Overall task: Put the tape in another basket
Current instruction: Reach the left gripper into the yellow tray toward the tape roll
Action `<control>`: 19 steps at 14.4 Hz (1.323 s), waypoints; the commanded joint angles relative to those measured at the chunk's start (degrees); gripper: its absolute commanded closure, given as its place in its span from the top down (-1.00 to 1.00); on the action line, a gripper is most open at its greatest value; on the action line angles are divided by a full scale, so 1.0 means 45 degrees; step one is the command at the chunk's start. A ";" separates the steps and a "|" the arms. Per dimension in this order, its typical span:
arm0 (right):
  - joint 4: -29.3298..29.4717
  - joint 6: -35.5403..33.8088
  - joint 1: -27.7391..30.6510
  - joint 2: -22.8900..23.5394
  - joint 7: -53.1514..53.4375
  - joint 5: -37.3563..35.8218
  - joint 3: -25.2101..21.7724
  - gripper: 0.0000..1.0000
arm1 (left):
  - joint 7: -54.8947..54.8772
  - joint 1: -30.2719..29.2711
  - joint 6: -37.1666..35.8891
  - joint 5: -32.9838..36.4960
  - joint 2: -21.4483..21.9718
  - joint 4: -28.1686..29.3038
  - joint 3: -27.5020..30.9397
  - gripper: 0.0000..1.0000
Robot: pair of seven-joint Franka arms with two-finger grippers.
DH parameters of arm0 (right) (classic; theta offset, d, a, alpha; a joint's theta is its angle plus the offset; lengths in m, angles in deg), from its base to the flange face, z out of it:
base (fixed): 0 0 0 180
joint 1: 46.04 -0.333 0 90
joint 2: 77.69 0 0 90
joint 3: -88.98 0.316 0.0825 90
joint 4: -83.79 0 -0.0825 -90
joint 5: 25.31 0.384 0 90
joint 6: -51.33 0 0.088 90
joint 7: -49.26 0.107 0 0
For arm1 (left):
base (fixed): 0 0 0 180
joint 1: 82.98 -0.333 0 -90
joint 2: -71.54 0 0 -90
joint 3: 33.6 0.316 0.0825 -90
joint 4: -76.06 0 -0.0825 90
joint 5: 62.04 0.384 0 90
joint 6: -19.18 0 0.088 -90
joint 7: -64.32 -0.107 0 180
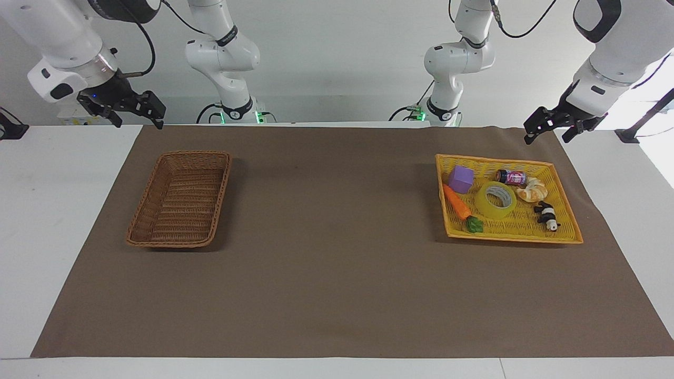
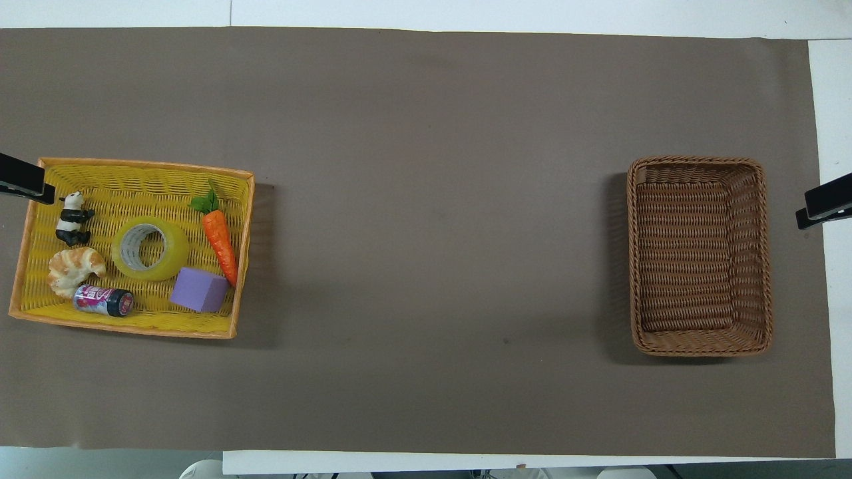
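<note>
**Mia:** Overhead view first. Where is the wide roll of see-through yellow tape (image 2: 150, 248)?

**Ben:** It lies flat in the shallow bright yellow woven tray (image 2: 143, 168), at the left arm's end of the desk. Its hole faces up. I think that makes it easy to grab from above.

**Mia:** What sits around it?

**Ben:** A purple cube (image 2: 199, 290) and a toy carrot (image 2: 221, 245) are beside it. A little panda (image 2: 72, 218), a toy croissant (image 2: 74, 268) and a small can (image 2: 103, 300) are close too. The tape sits in the middle, so a gripper must come down with care.

**Mia:** Where should it go?

**Ben:** Into the deep brown wicker basket (image 2: 700, 162), well apart at the right arm's end. Nothing is in it, so there is room.

**Mia:** What are the arms doing?

**Ben:** They wait. The left gripper (image 1: 550, 126) hangs spread wide over the desk edge near the tray, holding nothing. The right gripper (image 1: 129, 110) hangs spread wide too, up above the desk edge near the brown basket. The job has not started, I think.

**Mia:** And the desk?

**Ben:** A big brown cloth (image 1: 337, 263) covers the white desk (image 1: 47, 210). It looks flat and smooth. A pale plain wall (image 1: 342, 63) stands by the robots.
</note>
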 commanded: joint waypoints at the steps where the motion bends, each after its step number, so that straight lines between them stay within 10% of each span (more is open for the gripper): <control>1: -0.0427 0.0270 -0.0023 -0.0316 -0.0163 -0.0065 -0.0020 0.98 | 0.0096 -0.0035 0.0204 -0.0007 0.0307 0.0326 0.0046 1.00; 6: -0.0427 0.0270 -0.0023 -0.0316 -0.0163 -0.0065 -0.0020 0.98 | 0.0058 -0.0289 0.0785 0.0032 0.0482 0.0771 0.0066 1.00; 19: -0.0427 0.0290 -0.0023 -0.0316 -0.0163 -0.0065 -0.0020 0.98 | 0.0018 -0.1421 0.9262 0.0012 0.0662 0.8098 0.0046 0.97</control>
